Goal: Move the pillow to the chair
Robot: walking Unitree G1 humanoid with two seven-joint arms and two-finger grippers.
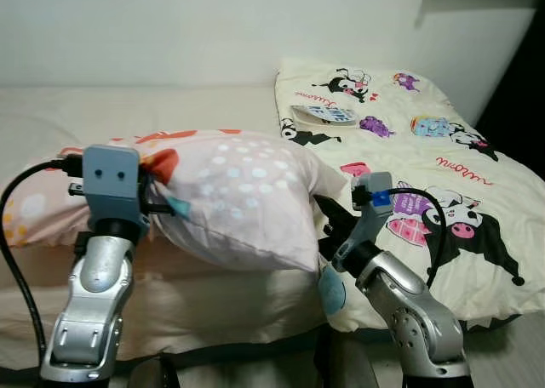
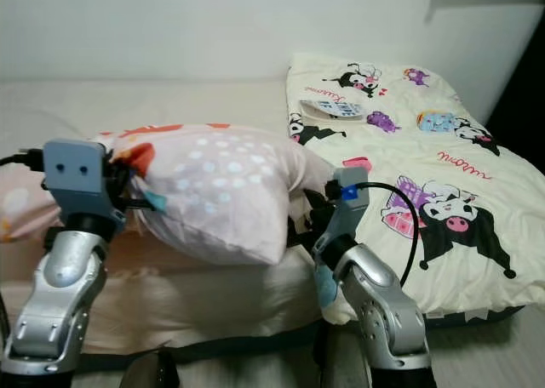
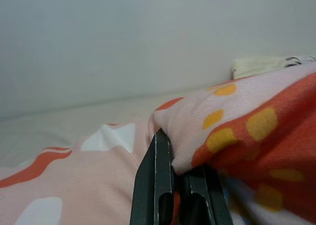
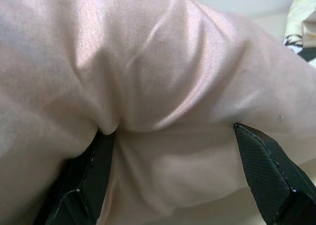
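The plump pink fabric pillow with white and orange spots [image 1: 234, 196] is resting on the cream-sheeted bed [image 1: 170, 116], left claw [image 3: 173, 185] clamped on a fold near its middle, right claw [image 4: 173, 180] spread against its side, carrying to the chair apparently remaining.

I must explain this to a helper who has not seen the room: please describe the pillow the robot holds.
On the bed, left of the cartoon quilt, the pillow lies gripped by the left gripper, the right gripper open against it. It alone is pink with white dots.
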